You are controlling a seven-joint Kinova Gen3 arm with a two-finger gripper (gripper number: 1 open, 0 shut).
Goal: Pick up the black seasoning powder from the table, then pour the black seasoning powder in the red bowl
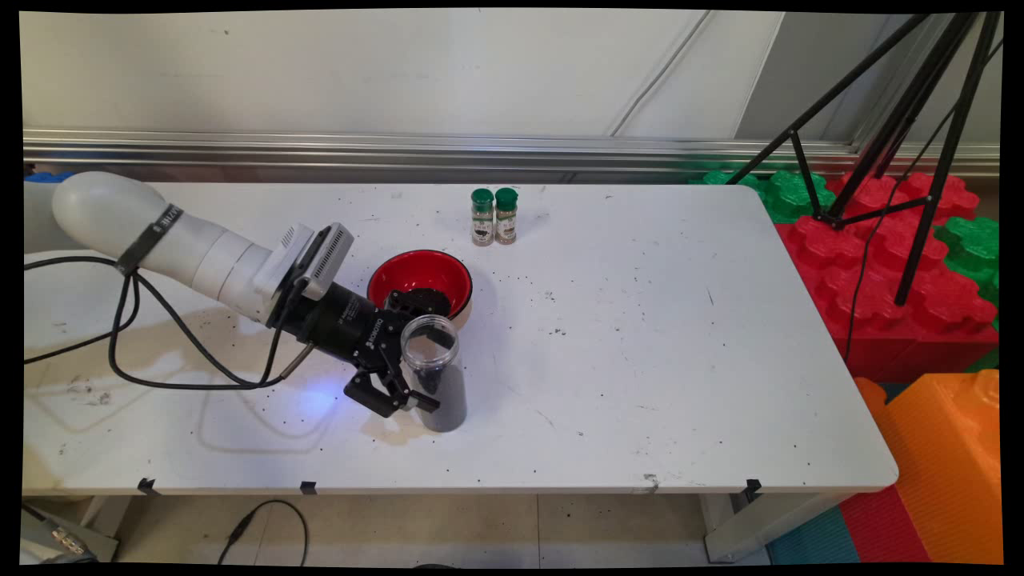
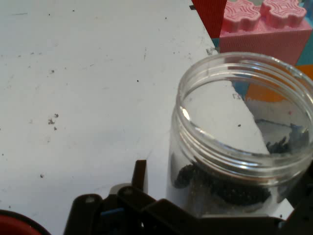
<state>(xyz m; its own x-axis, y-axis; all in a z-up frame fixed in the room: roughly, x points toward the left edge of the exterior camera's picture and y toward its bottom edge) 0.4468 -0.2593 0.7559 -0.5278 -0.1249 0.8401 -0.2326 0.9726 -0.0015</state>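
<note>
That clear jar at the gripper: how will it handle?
The clear jar looks like rigid plastic, probably slippery. Many dark beads inside, so likely not so light. No lid: tilting may spill them. The gripper is closing on it.

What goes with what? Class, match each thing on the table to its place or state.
Things:
1. jar
2. bowl
3. spice bottles
4. gripper

Places or states:
A. standing side by side near the table's far edge
B. red inside, holding dark bits
C. clear, lidless, with dark grains inside
D. closing round the jar

Pairs: 1-C, 2-B, 3-A, 4-D
</note>
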